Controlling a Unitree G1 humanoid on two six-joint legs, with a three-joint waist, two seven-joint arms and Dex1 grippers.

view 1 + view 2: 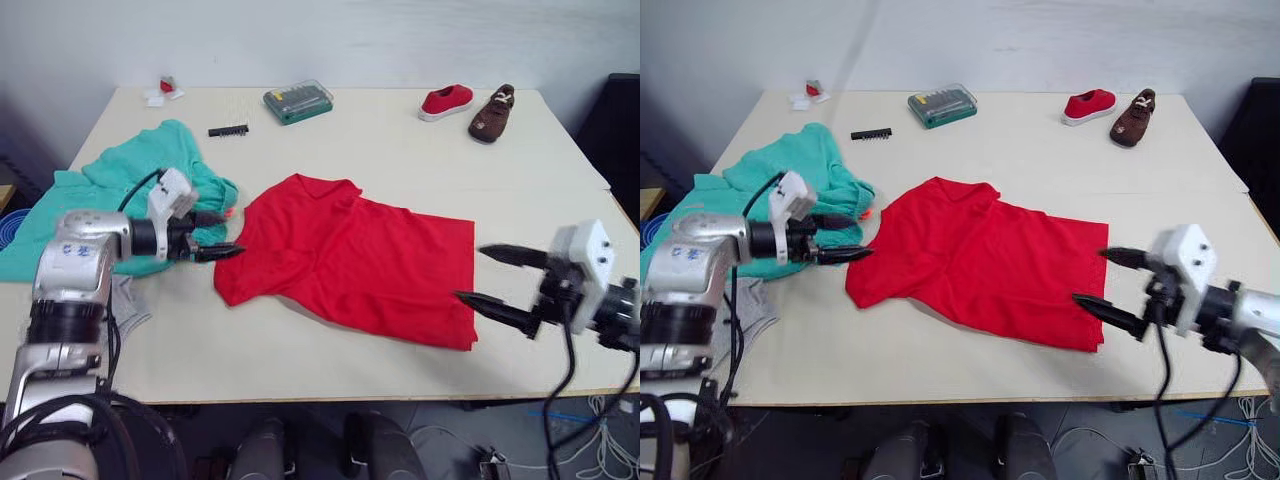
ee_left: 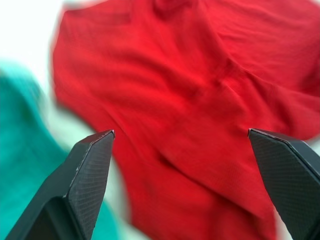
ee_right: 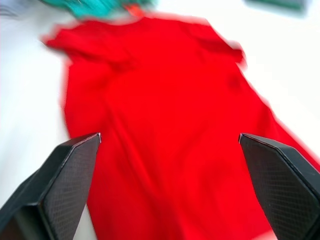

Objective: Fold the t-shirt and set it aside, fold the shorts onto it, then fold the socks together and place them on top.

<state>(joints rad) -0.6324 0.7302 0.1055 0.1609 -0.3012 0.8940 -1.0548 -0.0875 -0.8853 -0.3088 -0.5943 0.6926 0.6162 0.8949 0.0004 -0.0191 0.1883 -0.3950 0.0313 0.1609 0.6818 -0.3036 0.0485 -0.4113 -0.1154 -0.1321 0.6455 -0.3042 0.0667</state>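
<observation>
The red t-shirt [image 1: 350, 260] lies spread and rumpled in the middle of the table, collar toward the left. The teal shorts [image 1: 130, 190] lie crumpled at the left. A light grey sock [image 1: 128, 300] peeks out at the left edge, below my left arm. My left gripper [image 1: 222, 235] is open, just left of the shirt's sleeve, between shirt and shorts. My right gripper [image 1: 485, 275] is open at the shirt's right hem, fingers pointing at it. Both wrist views look onto the red t-shirt [image 2: 200, 100] between spread fingers.
At the far side of the table [image 1: 400, 150] sit a green bit case [image 1: 298, 101], a black bit strip [image 1: 228, 130], a small red shoe [image 1: 446, 101], a brown shoe [image 1: 492, 113] and a small red-and-white item [image 1: 164, 90]. A blue object [image 1: 8, 228] is off the left edge.
</observation>
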